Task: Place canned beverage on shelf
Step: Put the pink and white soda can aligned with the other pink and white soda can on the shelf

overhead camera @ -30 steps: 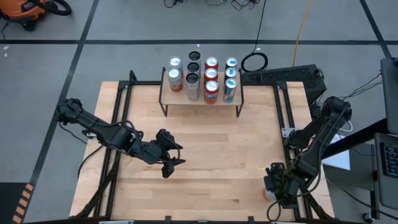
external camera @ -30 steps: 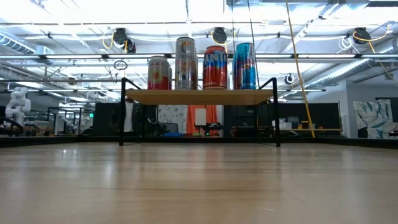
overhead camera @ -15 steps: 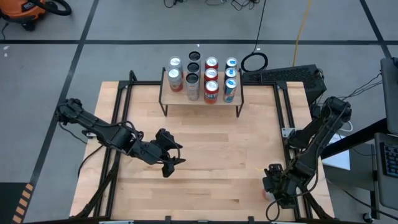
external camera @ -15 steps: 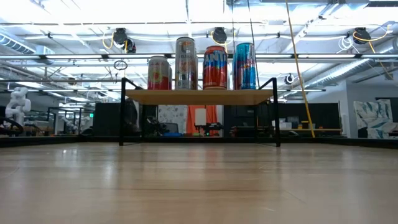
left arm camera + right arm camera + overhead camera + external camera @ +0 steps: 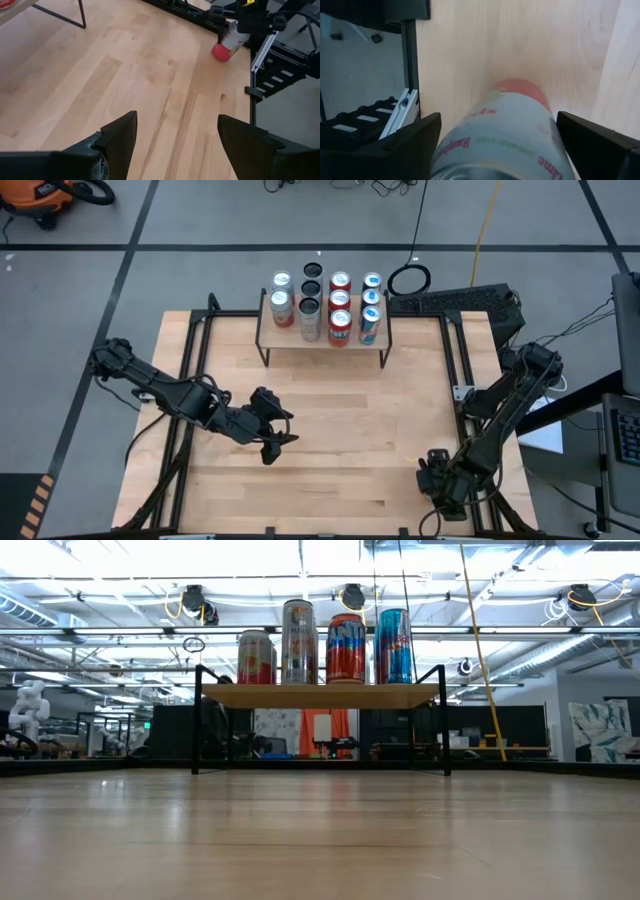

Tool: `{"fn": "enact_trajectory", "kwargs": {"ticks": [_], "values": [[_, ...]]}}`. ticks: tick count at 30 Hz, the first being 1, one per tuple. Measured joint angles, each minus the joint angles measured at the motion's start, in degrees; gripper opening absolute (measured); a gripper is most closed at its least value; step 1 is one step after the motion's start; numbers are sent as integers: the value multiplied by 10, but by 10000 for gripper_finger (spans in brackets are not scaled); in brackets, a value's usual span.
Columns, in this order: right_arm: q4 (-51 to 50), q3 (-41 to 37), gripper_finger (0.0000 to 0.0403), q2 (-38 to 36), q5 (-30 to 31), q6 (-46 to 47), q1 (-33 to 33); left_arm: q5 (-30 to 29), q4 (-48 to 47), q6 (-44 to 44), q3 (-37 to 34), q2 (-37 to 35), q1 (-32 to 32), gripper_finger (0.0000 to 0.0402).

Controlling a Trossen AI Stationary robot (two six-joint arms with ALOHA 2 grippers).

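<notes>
A white can with a red end (image 5: pixel 227 42) stands upright near the table's near right corner, red end down. My right gripper (image 5: pixel 497 135) hangs over it, open, one finger on either side of the can (image 5: pixel 505 130); the left wrist view shows this gripper (image 5: pixel 250 20) above the can's upper end. My left gripper (image 5: pixel 285 429) hovers open over the table's middle left, holding nothing. The shelf (image 5: pixel 322 330) stands on thin black legs at the far edge and carries several upright cans (image 5: pixel 345 648) on its wooden top (image 5: pixel 320 695). My right gripper comes at the can from above, slanting down, with its fingers (image 5: pixel 420 140) flanking the can's side wall (image 5: pixel 470 142) near the silver end. Whether the fingers touch the wall, I cannot tell. The can's red end (image 5: pixel 220 51) rests on the table.
Black frame rails run along the table's left side (image 5: pixel 190 380) and right side (image 5: pixel 410 50), close beside the can. A black keyboard-like unit (image 5: pixel 460 300) lies beyond the far right corner. Bare tabletop (image 5: pixel 340 410) stretches between the shelf and both grippers.
My right gripper has sunk toward the can at the near right corner, keeping its tilt. The can, the shelf and my left gripper have stayed in place.
</notes>
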Motion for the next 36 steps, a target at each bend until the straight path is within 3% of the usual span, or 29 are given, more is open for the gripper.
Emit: {"fn": "enact_trajectory", "kwargs": {"ticks": [6,17,28,36], "values": [[-3,0,352,-7,-1,42,0,5,0,0,0,0,0,279],[-86,37,394,-29,14,48,3,6,0,0,0,0,0,279],[-119,37,395,-20,16,44,15,6,0,0,0,0,0,279],[-117,37,358,-20,15,45,15,6,0,1,0,0,0,279]]}}
